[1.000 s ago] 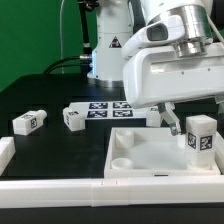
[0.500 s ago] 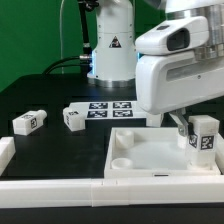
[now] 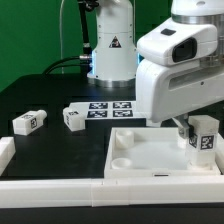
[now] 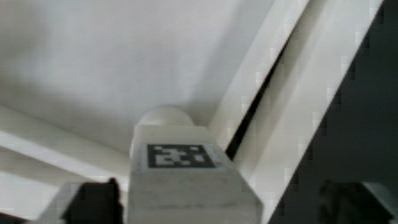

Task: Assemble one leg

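standing upright between jaws, leg [image 3: 204,137], long axis vertical.

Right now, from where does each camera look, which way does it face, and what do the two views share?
Exterior view: stands off the arm, across the black table from the robot's base, facing it; shows the arm and gripper.
Wrist view: sits on the wrist, looking down along the fingers into the white tray.
Shared: the leg in the gripper, with the white tray beneath it.
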Motion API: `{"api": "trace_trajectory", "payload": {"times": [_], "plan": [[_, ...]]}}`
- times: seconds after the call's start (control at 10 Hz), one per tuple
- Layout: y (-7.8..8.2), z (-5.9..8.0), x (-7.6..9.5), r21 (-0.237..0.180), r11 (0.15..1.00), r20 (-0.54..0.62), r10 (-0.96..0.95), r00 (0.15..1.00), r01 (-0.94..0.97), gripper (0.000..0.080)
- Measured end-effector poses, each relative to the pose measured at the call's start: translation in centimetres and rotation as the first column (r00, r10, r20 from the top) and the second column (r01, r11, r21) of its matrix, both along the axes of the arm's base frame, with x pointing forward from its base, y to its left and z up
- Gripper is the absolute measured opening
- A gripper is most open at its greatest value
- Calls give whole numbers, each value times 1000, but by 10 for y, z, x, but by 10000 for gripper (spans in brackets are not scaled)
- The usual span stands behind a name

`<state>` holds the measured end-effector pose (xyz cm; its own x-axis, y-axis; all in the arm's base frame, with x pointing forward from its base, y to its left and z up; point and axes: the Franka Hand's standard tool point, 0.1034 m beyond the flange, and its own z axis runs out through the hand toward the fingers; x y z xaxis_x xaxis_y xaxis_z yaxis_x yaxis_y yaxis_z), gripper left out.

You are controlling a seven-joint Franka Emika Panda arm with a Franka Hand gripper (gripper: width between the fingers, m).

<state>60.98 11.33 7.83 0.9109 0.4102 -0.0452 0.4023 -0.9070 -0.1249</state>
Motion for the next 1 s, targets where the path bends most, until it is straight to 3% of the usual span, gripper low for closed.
{"api": "trace_trajectory", "payload": {"times": [0.1,0.2,0.3,0.7,0.8,1.0], "plan": [[0,0,0,0,1000,0,0,1000,0,388],[0,0,0,0,1000,0,0,1000,0,388],[0,-1,0,0,1000,-1,0,1000,0,308],[0,-1,0,-4,999,-6,-46,999,46,293],[0,-1,0,-5,989,-8,-145,989,145,293],[1,-3,-3,-3,890,3,-456,890,456,294]]}}
